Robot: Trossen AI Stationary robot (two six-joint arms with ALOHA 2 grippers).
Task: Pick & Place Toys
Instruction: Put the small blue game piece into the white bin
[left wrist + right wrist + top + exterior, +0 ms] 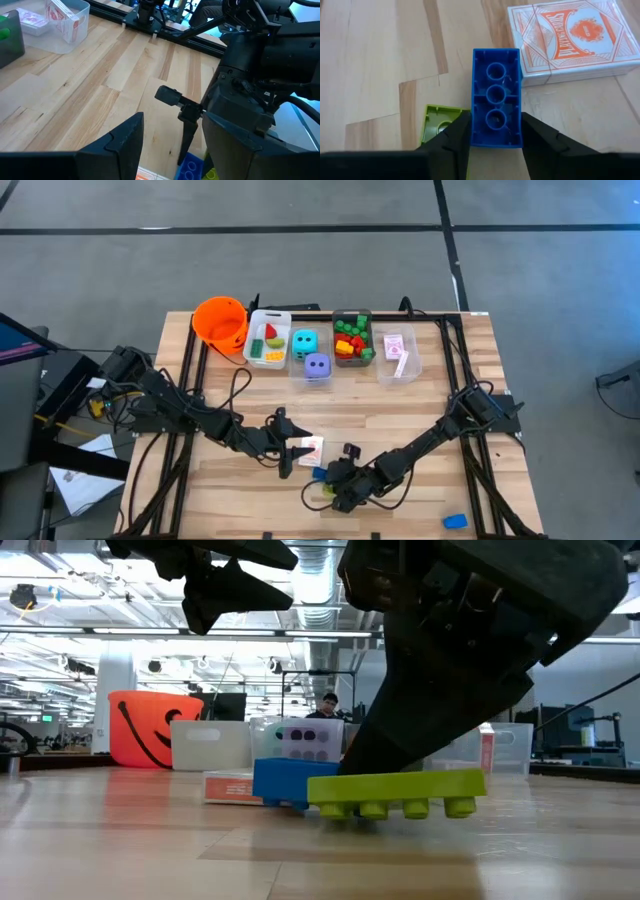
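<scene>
Green brick [398,794] lies nearest us on the near table, with our right gripper [496,134] pinching the blue brick [495,97] just beside it.

We judge the pick step in hand: both right fingers [451,137] press the blue brick's long sides, studs down, hollow side up, the brick apparently on the wood. The card pack [570,37] sits touching or just beyond its far end. Our left gripper [290,448] hovers just left, jaws spread, holding nothing. Next we would open the right gripper and let go of the blue brick, leaving it on the table by the green brick, away from the far bins [267,340], where the purple die [317,366] and teal die [304,341] sit.
</scene>
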